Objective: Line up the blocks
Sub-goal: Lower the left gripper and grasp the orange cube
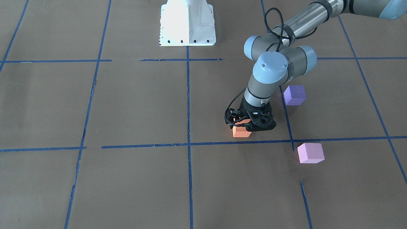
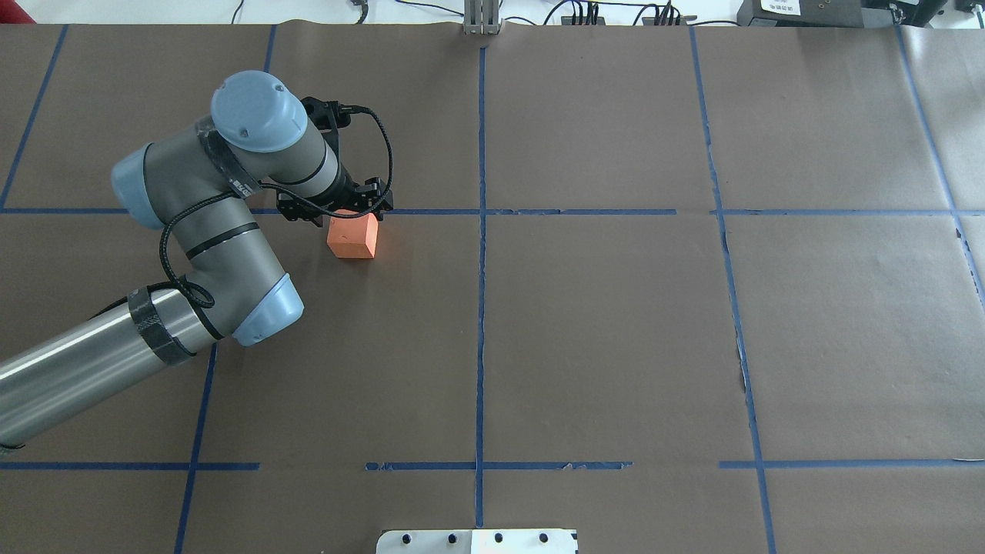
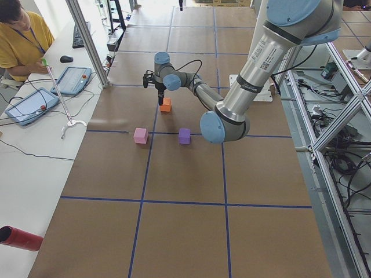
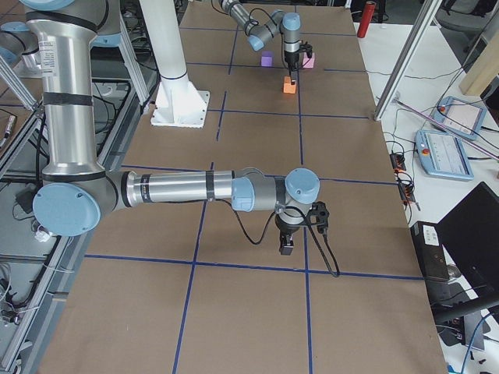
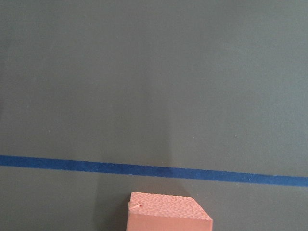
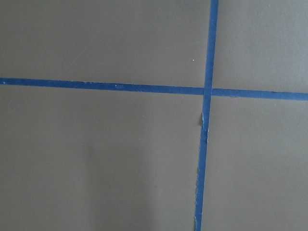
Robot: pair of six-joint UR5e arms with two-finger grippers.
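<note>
While my left gripper (image 1: 245, 124) stands low over the orange block (image 1: 241, 132), on the desk's left half and somewhat toward the operators' edge, I log the step as handling this cube: either grasp or set-down. The fingers are close to the block, and orange shows through the frame. I cannot tell whether they press on it or stand slack.

The violet block (image 1: 294, 95) lies nearer the desk's left end, toward the robot's edge. The pink block (image 1: 310, 153) is also toward the left end, but closer to the operators' edge. Both are well apart from the orange. The three make a triangle, not a line.

Judgement on the next move: the orange must come level with the other two. That calls for a centred grip and a square set-down.

Views:
- The front-facing camera shows all three cubes.
- The overhead shows only the orange, because my left arm (image 2: 223, 238) covers the others.
- The left wrist camera gives the block's grainy top and a blue tape line (image 5: 154, 171) beyond it, but no fingers.
- My right gripper (image 4: 287, 243) appears only in the right-end side view, low over the desk toward its right end. I cannot tell its finger state.
</note>
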